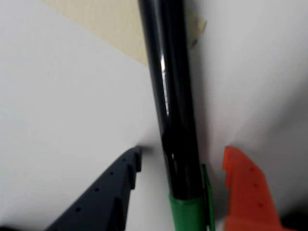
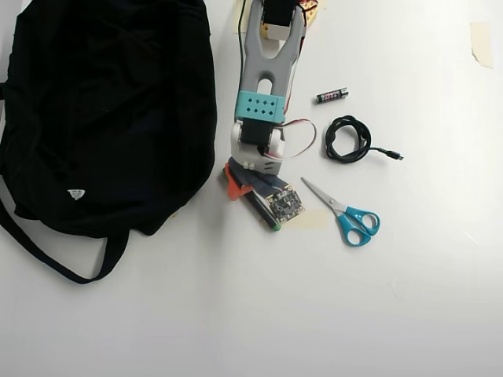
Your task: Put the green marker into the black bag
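I hold the pincer (image 1: 180, 166) partly open astride the green marker (image 1: 175, 110), gripping nothing yet, its dark and orange fingers flanking the barrel for a squeeze. The marker lies on the white desk (image 2: 236, 314), the black bag (image 2: 102, 110) waiting at nine o'clock.

Black bag (image 2: 110, 102): small white logo patch near lower left, too small to read. Battery (image 2: 332, 95): pink label, print illegible. No other lettering legible in either view.
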### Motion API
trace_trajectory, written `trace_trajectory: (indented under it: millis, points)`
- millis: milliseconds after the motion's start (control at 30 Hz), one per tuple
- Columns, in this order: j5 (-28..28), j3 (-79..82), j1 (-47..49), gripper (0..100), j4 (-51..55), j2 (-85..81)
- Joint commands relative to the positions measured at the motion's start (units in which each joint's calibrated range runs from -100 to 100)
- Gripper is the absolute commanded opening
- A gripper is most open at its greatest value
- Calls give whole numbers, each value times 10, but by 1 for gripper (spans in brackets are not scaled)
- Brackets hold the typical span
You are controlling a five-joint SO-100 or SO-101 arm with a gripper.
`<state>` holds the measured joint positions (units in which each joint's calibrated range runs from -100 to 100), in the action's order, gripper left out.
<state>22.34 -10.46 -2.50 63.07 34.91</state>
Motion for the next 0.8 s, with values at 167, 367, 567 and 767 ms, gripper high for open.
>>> trace_trajectory:
  millis: [167, 367, 567, 767]
  points:
    - [3, 4, -3, 11, -1, -2]
    - [0, 4, -3, 5, -2, -2]
    - [0, 4, -3, 2, -2, -2]
    - [1, 4, -2, 2, -2, -2]
